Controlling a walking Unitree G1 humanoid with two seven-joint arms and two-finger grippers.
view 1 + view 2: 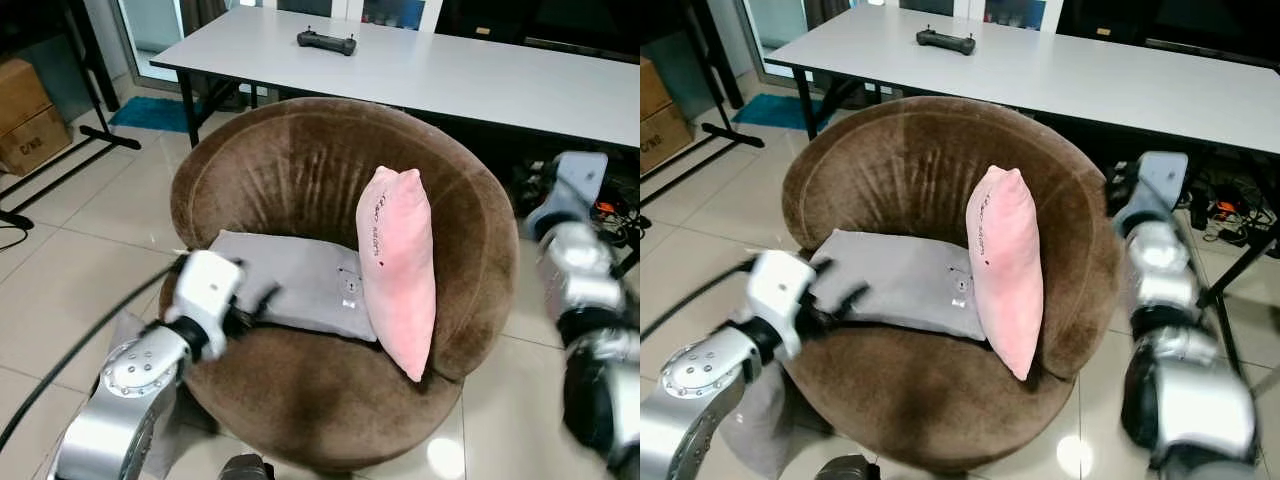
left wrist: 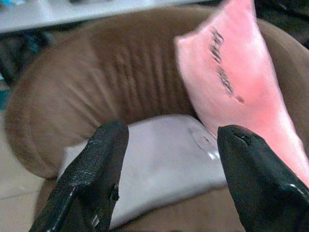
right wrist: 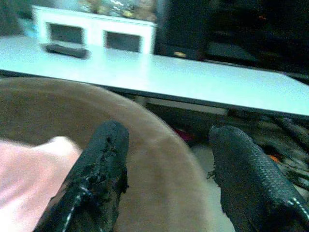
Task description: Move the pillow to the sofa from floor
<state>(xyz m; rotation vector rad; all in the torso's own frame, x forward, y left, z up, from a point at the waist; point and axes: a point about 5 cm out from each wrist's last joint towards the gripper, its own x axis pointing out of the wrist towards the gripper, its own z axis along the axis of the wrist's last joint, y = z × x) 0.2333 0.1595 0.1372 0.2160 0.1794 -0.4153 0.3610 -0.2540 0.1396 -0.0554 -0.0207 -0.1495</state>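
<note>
A pink pillow [image 1: 397, 270] stands on edge in the round brown sofa chair [image 1: 290, 170], leaning on the right side of its back. Beside it a flat grey cushion [image 1: 290, 280] lies on the seat. My left gripper [image 2: 171, 133] hovers over the seat's left front edge, by the grey cushion's corner. It is open, with nothing between its fingers [image 1: 262, 300], and points toward the pillow [image 2: 241, 82]. My right gripper [image 3: 166, 133] is raised beside the sofa's right rim [image 1: 1095, 230], also open and holding nothing. The pillow's top corner [image 3: 29, 193] lies well to its left.
A long white table [image 1: 450, 70] with a black controller [image 1: 326, 41] stands right behind the sofa. Cables [image 1: 1220, 210] lie under it at the right. Cardboard boxes [image 1: 25, 115] and a black stand's legs [image 1: 60, 150] are at the left. Something grey [image 1: 760, 420] lies on the tiles by the sofa's left front.
</note>
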